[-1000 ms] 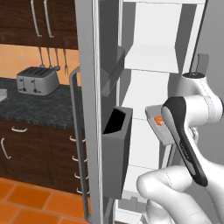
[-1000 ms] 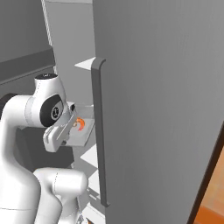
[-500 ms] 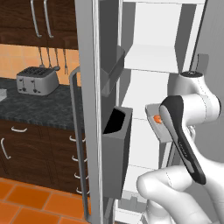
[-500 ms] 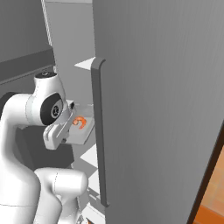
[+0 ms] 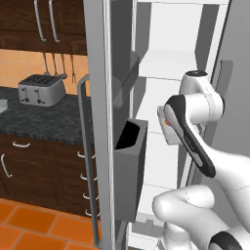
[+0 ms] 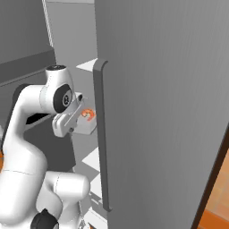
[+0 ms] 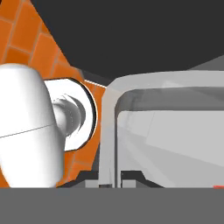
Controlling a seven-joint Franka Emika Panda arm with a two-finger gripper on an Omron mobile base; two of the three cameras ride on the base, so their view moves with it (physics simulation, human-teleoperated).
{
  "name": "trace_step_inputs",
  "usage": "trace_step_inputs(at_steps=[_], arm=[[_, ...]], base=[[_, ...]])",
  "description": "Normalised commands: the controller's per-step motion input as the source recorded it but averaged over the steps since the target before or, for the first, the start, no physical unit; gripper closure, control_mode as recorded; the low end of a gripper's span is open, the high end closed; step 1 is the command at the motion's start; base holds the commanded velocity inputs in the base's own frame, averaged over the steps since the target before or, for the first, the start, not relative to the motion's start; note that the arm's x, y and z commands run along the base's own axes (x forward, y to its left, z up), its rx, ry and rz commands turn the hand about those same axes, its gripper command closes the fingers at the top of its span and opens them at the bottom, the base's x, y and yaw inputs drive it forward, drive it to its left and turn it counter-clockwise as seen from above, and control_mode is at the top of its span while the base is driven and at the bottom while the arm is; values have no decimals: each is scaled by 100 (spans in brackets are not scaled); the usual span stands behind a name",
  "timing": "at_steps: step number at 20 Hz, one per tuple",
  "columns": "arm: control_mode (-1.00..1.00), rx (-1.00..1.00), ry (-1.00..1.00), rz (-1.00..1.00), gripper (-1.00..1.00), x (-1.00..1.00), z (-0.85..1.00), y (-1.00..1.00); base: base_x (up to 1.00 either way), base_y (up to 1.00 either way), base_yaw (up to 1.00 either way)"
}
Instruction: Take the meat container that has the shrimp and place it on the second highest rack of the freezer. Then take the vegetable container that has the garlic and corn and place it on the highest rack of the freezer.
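Tool (image 7: 109, 181): fingers pinched on the rim of a clear plastic container (image 7: 166, 127) holding orange shrimp (image 6: 88, 114) | Place: raised inside the open grey metal-faced freezer (image 5: 100, 97), between white shelves (image 5: 166, 71), near the right door's edge (image 6: 100, 134).

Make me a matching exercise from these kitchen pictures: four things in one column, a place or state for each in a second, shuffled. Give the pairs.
Things:
1. toaster
2. container
3. door bin
4. freezer door

Places or states:
A. swung open
B. on the dark counter
C. gripped at its rim by the end effector
D. hung on the inside of the freezer door

Pairs: 1-B, 2-C, 3-D, 4-A
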Motion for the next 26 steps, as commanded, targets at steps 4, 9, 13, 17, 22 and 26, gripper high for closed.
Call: trace_step_inputs(at_steps=[4, 9, 13, 17, 22, 26], arm=[[-100, 0, -3, -1, 100, 33, -31, 0], [-100, 0, -11, 0, 100, 43, -32, 0], [-100, 0, -21, 0, 100, 37, -20, 0], [-100, 3, -14, 0, 100, 44, -8, -14], [-100, 4, 0, -3, 100, 36, -2, -17], [-100, 0, 0, -11, 100, 53, -4, 0]], base=[[0, 0, 0], [0, 0, 0], [0, 0, 0], [0, 0, 0], [0, 0, 0], [0, 0, 0]])
